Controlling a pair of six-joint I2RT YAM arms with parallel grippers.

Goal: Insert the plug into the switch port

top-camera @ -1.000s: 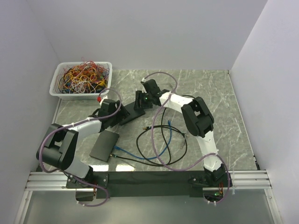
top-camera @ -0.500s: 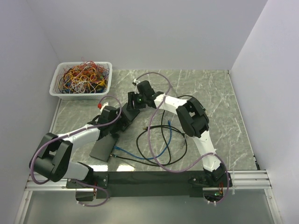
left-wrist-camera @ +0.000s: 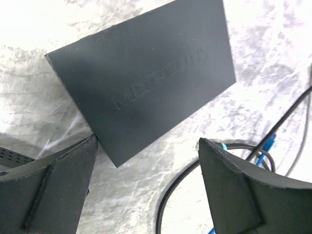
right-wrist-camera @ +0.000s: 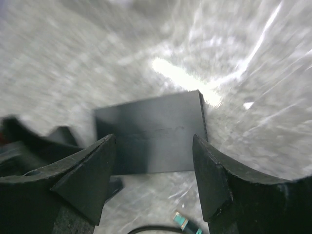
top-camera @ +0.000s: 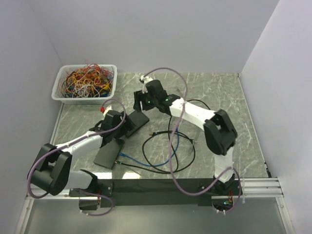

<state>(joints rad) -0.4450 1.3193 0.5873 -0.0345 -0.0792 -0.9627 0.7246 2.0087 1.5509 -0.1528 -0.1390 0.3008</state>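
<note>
- Grey-green marble table [top-camera: 229, 112] inside plain white walls, with a bin of tangled wires [top-camera: 83, 100] in the far left corner; the work sits mid-table.
- The switch [top-camera: 138, 121], a flat dark box with raised lettering on its lid, lies between the two grippers. A second dark box [top-camera: 108, 152] lies just beside it, nearer the arm bases.
- The left gripper [left-wrist-camera: 147, 146] hangs over a corner of the switch with its jaws spread wide and nothing between them.
- The right gripper [right-wrist-camera: 152, 146] is over the far side of the switch, also parted and empty; its view is blurred.
- The plug [right-wrist-camera: 184, 222], teal at the tip, lies loose on the table just beside the switch's edge, held by neither arm.
- The step in hand looks like taking hold of the switch with the left gripper. No view shows the port face, so find that first.
- Grip the plug by its body behind the tip, leaving the nose clear of the pads and square to the fingers.
- Have the other arm pinch the switch across its narrow sides; a light box like this probably slides when pushed.
- Bring the nose level with the port and push straight, without twisting.
- A blue cable [left-wrist-camera: 267, 145] loops close by; check that the right lead is taken and that it trails free, not snagged.
</note>
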